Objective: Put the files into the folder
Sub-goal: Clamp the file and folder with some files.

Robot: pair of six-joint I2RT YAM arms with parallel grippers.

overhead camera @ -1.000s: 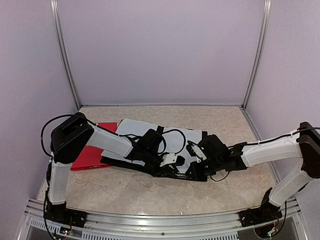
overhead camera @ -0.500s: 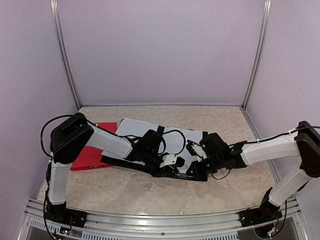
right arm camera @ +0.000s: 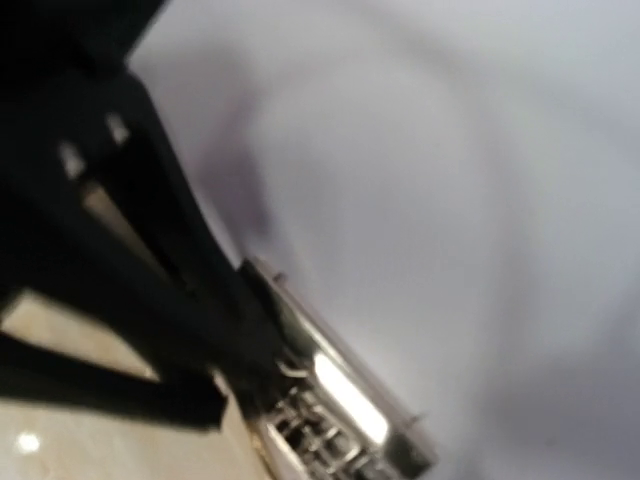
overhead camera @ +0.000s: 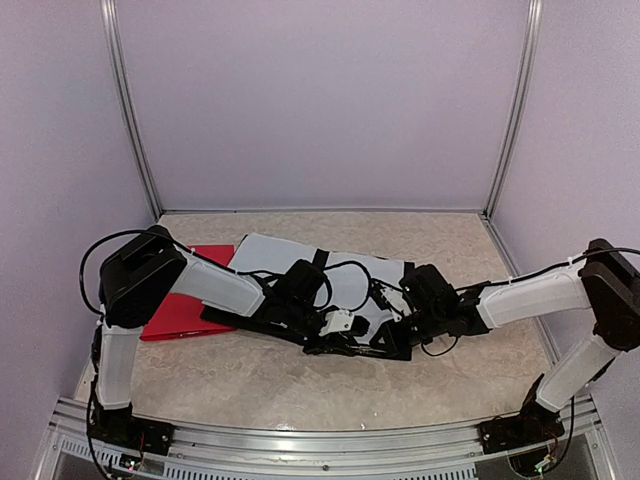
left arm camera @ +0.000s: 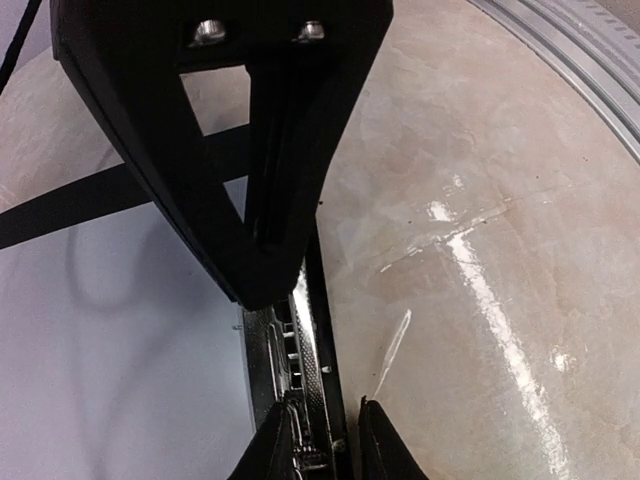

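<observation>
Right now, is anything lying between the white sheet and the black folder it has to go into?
Nothing visible does. The white sheet already lies on the open black folder, its near edge beside the metal clip. The red folder sits off to the left, partly under both.

No text, label, brand, number or sign is legible in any view. From above, the white sheet (overhead camera: 272, 250) and the red folder (overhead camera: 178, 320) at the left show plain surfaces. Both wrist views are very close and the right one is blurred, so nothing there can be read.
</observation>
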